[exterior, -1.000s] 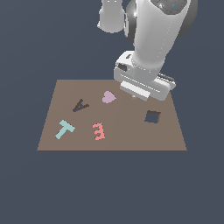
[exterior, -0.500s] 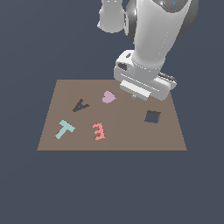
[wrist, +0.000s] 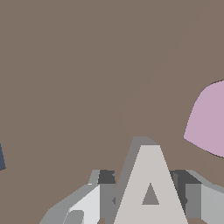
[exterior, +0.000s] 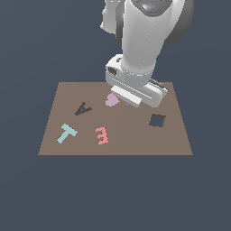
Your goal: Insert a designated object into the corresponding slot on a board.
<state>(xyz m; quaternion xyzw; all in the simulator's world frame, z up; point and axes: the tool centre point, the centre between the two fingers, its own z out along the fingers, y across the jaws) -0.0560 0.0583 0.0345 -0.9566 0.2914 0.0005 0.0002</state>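
Now your pincer (wrist: pixel 148 197) stays clamped on the pale A (wrist: pixel 151 188).
Moved left lately; the A-slot (exterior: pixel 83 108) on the board (exterior: pixel 135 144) awaits.

Bulky glossy white-grey arm (exterior: pixel 140 40)

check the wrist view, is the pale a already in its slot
No: the pale A sits between the gripper fingers above bare board, and the slot shows empty.
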